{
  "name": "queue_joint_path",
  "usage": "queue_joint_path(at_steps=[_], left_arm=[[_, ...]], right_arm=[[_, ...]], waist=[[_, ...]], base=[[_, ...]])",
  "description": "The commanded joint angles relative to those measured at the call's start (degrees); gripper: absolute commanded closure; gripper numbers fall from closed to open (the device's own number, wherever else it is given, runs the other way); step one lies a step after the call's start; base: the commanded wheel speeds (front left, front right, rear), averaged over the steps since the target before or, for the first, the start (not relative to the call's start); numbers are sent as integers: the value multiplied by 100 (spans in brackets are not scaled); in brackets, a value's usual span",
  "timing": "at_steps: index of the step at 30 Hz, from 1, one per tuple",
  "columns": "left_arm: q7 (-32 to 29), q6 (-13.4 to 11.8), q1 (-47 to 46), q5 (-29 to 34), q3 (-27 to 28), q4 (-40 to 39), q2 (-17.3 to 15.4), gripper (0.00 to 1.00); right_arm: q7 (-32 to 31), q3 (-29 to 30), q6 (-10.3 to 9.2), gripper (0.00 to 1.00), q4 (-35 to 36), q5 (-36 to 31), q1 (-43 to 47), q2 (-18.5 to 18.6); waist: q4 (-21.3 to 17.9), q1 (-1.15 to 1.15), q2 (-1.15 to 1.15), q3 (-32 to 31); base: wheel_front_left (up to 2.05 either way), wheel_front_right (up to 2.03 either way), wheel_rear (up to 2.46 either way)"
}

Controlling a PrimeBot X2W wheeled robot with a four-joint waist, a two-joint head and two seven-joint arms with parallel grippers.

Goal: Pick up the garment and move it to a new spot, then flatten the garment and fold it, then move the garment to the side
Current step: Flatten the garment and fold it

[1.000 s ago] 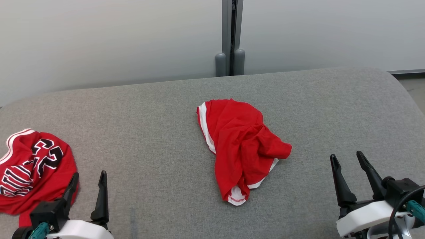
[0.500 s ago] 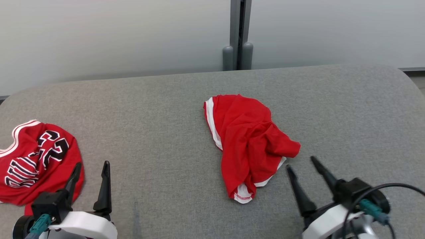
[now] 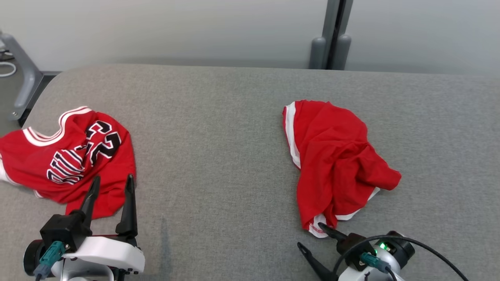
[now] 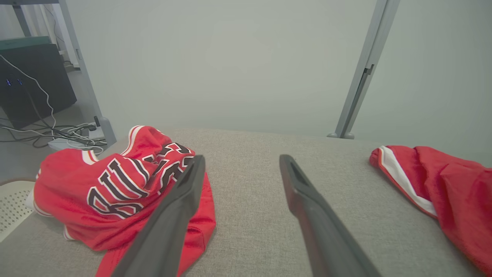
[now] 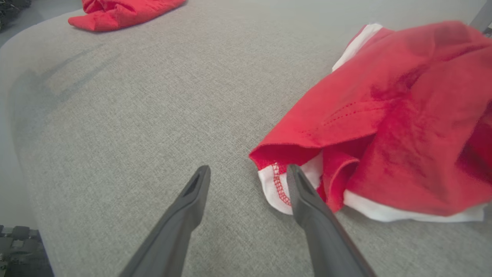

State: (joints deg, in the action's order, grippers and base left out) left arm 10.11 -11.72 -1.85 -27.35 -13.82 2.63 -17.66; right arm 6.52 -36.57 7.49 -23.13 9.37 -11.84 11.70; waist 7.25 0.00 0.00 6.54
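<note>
1. The right gripper (image 3: 311, 236) has swung in from the table's (image 3: 218, 156) near right corner to the near end of the red shorts (image 3: 332, 156). Its fingers stand apart and hold nothing. In the right wrist view one finger lies against the white hem (image 5: 275, 184) and the other is over bare table.
2. The head camera has turned as well (the post (image 3: 332, 39) beyond the far edge and both pieces of clothing slid right together, so nothing on the table moved). The shorts lie crumpled right of the table's middle, as before.
3. The left gripper (image 3: 112, 178) waits at the near edge toward the left. Its fingers are apart and empty, with the tips over the near edge of the jersey (image 3: 66, 156).
4. The pick-up is about to start, and no grip has been made yet. Closing on that hem looks like the next move, though it may catch only one layer.
</note>
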Motion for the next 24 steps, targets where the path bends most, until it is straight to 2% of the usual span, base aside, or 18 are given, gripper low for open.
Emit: queue_joint_path(at_steps=[1, 2, 3, 4, 5, 9, 15, 24], left_arm=[[32, 13, -102, -10, 3, 46, -15, 0], [45, 9, -131, 25, -12, 64, -24, 0], [53, 21, -159, 18, -25, 80, -3, 0], [69, 33, -169, 8, -35, 91, 15, 0], [71, 37, -170, 4, -44, 105, 23, 0], [114, 32, -228, 7, -54, 158, 36, 0], [136, 22, -237, -6, -32, 182, -8, 0], [76, 49, -363, -14, -116, 195, 0, 0]], right_arm=[[52, -43, 1, 0, -151, -99, -125, 69], [59, -50, 1, 0, -291, -103, -187, 56], [88, -54, 1, 26, -408, -142, -269, 42], [88, -52, 1, 66, -531, -151, -329, 22], [110, -69, 1, 100, -629, -142, -377, 7], [237, -105, 1, 100, -863, -81, -571, -63], [403, -257, 1, 100, -679, 54, -835, -233], [529, -798, 1, 100, 481, 564, -1680, -676]], waist=[[99, 0, 0, 90], [122, 0, 0, 115], [135, 0, 0, 128], [143, 0, 0, 140], [149, 0, 0, 152], [135, 0, 0, 176], [17, 0, 0, 160], [-90, 0, 0, 115]], base=[[0, 0, 0], [0, 0, 0], [0, 0, 0], [0, 0, 0], [0, 0, 0], [0, 0, 0], [0, 0, 0], [0, 0, 0]])
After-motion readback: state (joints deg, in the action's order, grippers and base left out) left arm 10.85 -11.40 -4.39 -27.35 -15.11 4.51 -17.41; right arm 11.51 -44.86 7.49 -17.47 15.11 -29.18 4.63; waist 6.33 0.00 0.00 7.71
